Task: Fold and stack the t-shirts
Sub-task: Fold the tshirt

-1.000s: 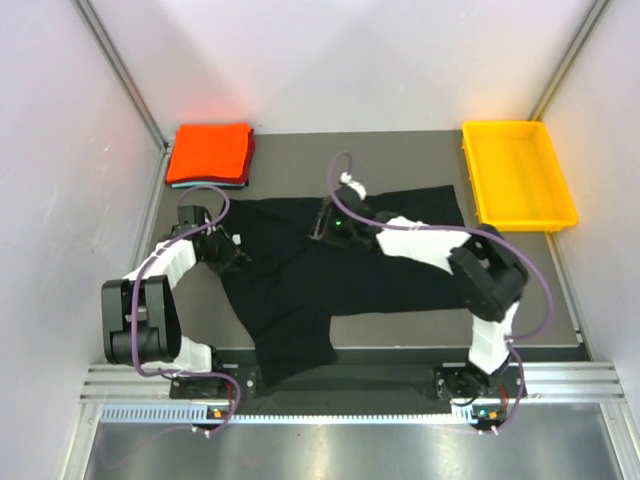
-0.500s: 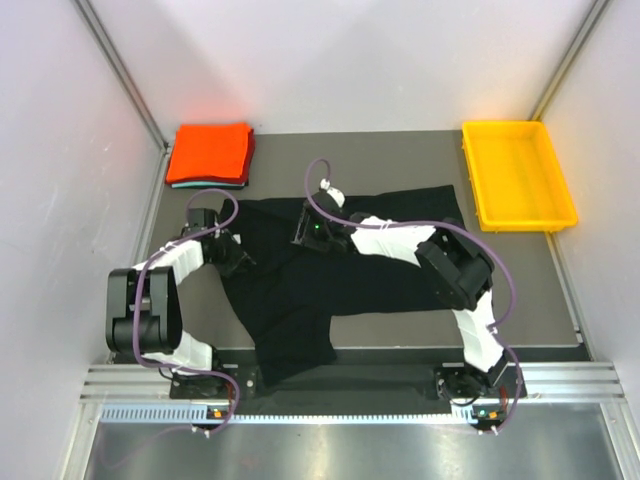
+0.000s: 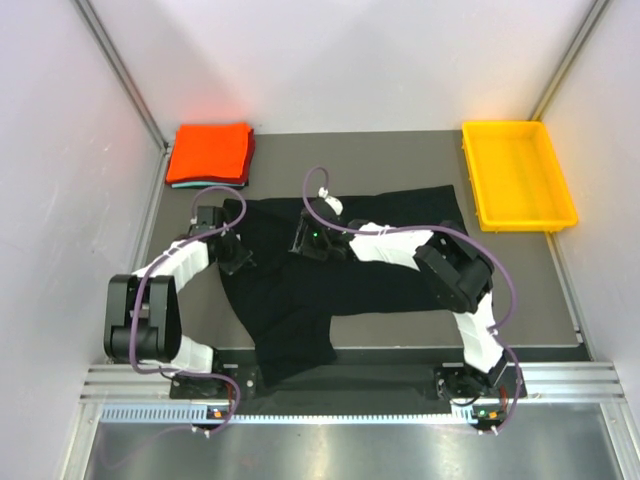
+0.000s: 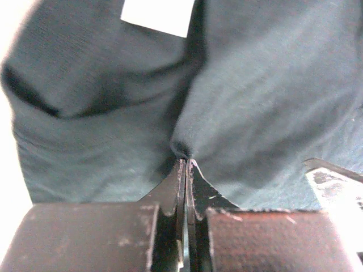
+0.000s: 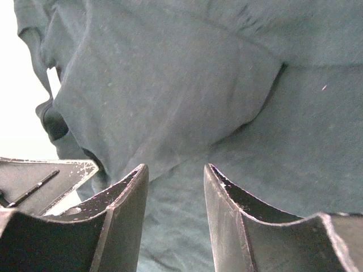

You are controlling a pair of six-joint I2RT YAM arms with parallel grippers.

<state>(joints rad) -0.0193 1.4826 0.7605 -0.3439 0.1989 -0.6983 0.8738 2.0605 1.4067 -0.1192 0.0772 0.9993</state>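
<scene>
teal shirt (image 3: pixel 200 185): only a thin edge shows under the orange-red shirt (image 3: pixel 210 152)
neck label (image 4: pixel 157 16): cut off by the top edge (left wrist view)
black shirt (image 5: pixel 227 113): runs past the frame in both wrist views

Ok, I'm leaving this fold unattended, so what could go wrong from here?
The left gripper is shut on only a thin tuck of the shirt, so it may slip when pulled. The right gripper is open and holds nothing; a one-sided lift could bunch it. Part of it overhangs the near table edge and might slide off.
</scene>
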